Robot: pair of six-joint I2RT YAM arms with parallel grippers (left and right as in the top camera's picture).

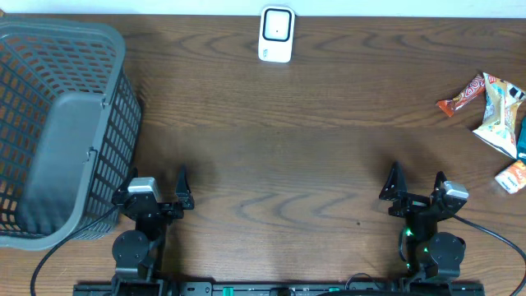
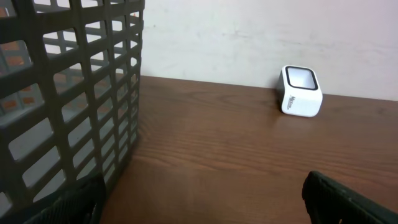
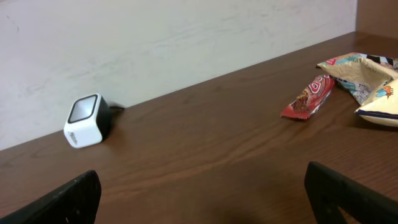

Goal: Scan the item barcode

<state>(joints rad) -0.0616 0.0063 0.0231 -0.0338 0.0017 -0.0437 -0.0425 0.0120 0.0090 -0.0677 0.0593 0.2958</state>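
The scanner [image 1: 276, 34], a small white block with a dark-framed glassy window on its face, stood at the far middle edge of the worktop [image 1: 312, 164], window tilted upward. The items lay in a loose cluster at the right side, well apart from it: a red-orange bar wrapper [image 1: 462, 96] lying flat, a pale crinkled packet [image 1: 499, 115] just beside it, and, nearer the front, a small orange packet [image 1: 511, 176].

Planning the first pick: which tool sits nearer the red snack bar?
Right. The red snack bar lies ahead and slightly right of the right tool; the left tool sits far to the left, beside the grey basket.
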